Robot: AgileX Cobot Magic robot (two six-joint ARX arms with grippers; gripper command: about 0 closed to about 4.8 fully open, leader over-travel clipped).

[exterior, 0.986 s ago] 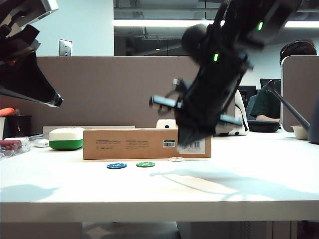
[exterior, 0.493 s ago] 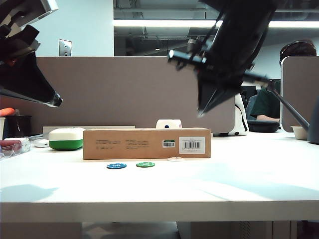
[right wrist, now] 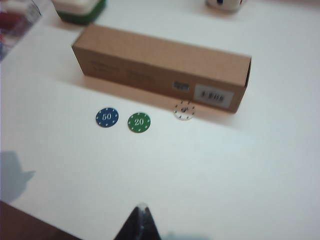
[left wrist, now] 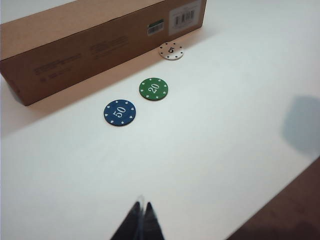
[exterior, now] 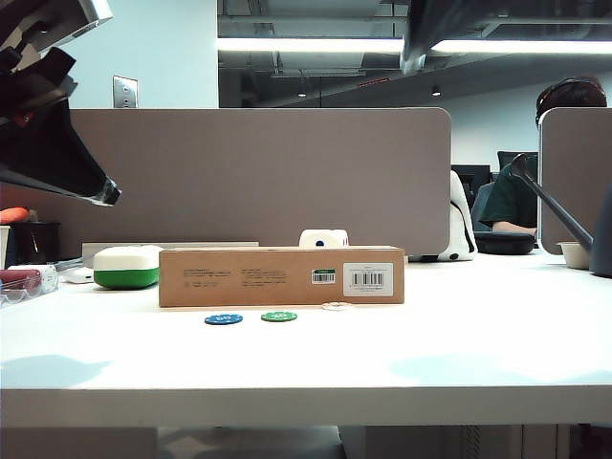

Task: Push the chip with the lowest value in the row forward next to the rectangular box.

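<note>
On the white surface (exterior: 478, 354), going left to right, lie the blue chip (left wrist: 119, 112) marked 50, the green chip (left wrist: 153, 88) marked 20, and the white chip (left wrist: 171, 50) marked 5. The white chip sits ahead of the other two, just beside the box (exterior: 281, 275) below its barcode label; whether it touches the cardboard I cannot tell.

It looks light, thin, stiff and likely to slide easily, so I judge it better nudged at its near edge than pinched.

The left gripper (left wrist: 140, 224) hangs raised at the left, well above the chips, its jaws pressed together on nothing. The right gripper (right wrist: 139, 221) is high too, jaws likewise clenched and empty.
</note>
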